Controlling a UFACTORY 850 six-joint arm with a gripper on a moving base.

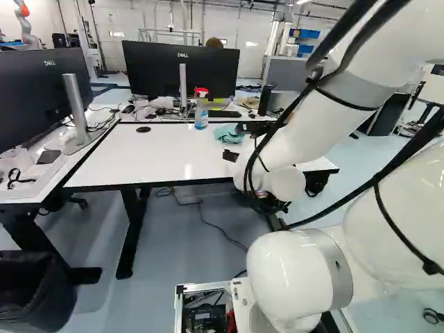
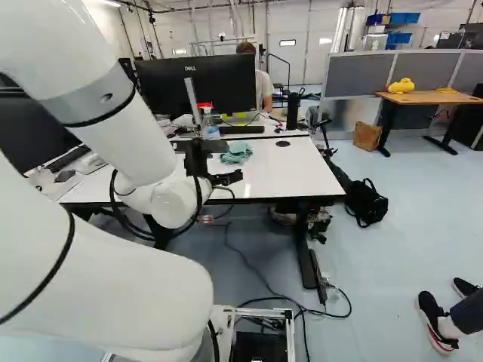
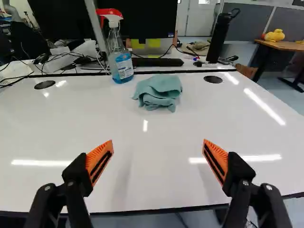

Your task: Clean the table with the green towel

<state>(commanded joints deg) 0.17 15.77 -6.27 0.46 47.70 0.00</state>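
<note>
Find the green towel [image 3: 159, 91] bunched in a loose heap on the white counter [image 3: 118, 175], with folds piled up and a few corners trailing flat. Looking along the wrist view, see the tool [image 2: 232, 161] spread wide, with its orange pads [image 3: 99, 160] facing each other well apart. Find it on the near side of the towel, clear of the cloth and pointed toward it.

Just beside the towel, notice a spray bottle [image 3: 120, 59], standing upright, with blue liquid inside and a red and white head. Look to either side of the towel for two round black cable holes [image 3: 44, 84] set into the counter, the nearer one [image 3: 213, 79] on the side away from the bottle.

Behind the towel, across a dark seam, find a rear counter [image 3: 190, 68] with a keyboard [image 3: 157, 62] lying flat and a monitor [image 1: 156, 66] on a silver stand. Also behind the towel, off to the side away from the bottle, see a tall black flask [image 3: 220, 38]. Well beyond the towel, at the right of the right base view, spot a yellow duck [image 2: 401, 85] on a wooden table [image 2: 434, 97], and a brown bag [image 2: 367, 136] on the floor beside it.
</note>
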